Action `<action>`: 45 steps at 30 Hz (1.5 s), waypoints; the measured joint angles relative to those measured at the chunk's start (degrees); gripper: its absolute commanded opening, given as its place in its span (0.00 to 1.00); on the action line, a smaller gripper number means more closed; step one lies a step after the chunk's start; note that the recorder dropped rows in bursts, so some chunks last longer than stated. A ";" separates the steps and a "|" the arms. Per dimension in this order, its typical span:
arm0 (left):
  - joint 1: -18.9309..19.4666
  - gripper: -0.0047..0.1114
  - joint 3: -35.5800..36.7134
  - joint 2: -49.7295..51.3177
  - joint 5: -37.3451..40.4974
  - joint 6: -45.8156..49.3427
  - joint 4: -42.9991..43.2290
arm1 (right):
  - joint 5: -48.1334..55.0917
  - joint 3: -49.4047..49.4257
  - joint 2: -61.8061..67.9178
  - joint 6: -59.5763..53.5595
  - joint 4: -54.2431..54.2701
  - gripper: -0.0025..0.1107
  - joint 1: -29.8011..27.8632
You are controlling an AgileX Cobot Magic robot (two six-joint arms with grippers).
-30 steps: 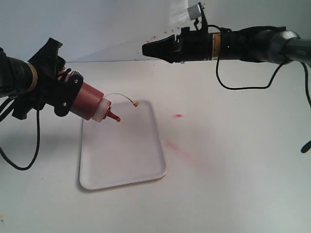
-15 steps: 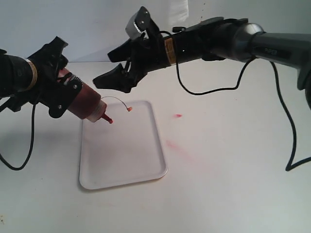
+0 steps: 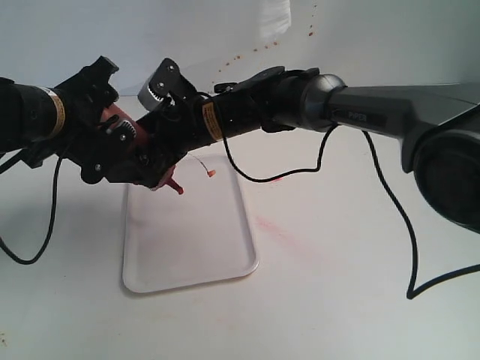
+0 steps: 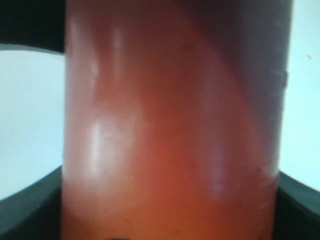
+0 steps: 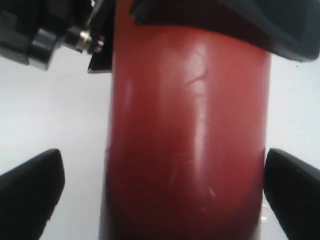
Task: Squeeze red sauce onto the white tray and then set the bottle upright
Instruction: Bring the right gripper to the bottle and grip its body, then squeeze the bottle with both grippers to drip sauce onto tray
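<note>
The bottle (image 4: 170,125) is tilted, its red-stained nozzle (image 3: 175,185) pointing down over the far left corner of the white tray (image 3: 187,240). My left gripper (image 3: 112,146) is shut on the bottle's body. My right gripper (image 3: 154,161) has reached across and stands open around the bottle (image 5: 190,140). One finger (image 5: 295,187) sits at the bottle's edge and the other finger (image 5: 30,185) is a little apart. A small orange cap (image 3: 211,173) dangles on a thin tether. I see no glossy red sauce on the tray.
A pale pink smear (image 3: 274,229) marks the table right of the tray. The right arm's black cable (image 3: 285,176) loops low over the table beside the tray's far right corner. Reddish specks (image 3: 247,54) dot the back wall.
The right arm has swung from high at the back right, across and down to the bottle, and its open jaws now straddle it. The left gripper and bottle have barely shifted.
</note>
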 measured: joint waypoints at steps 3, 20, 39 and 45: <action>0.00 0.04 0.00 0.00 -1.14 0.00 0.22 | 3.55 0.00 0.00 0.00 0.00 0.42 1.31; 0.00 0.04 0.00 0.00 -1.57 0.11 0.22 | 4.04 0.00 0.00 0.64 0.00 0.02 1.31; 0.00 0.04 0.00 -0.09 -2.03 -0.11 7.38 | 3.02 0.00 0.11 3.18 -0.25 0.95 1.31; 0.00 0.04 0.00 -0.09 -2.15 -0.11 8.92 | 2.87 0.00 0.11 3.18 -0.25 0.95 1.31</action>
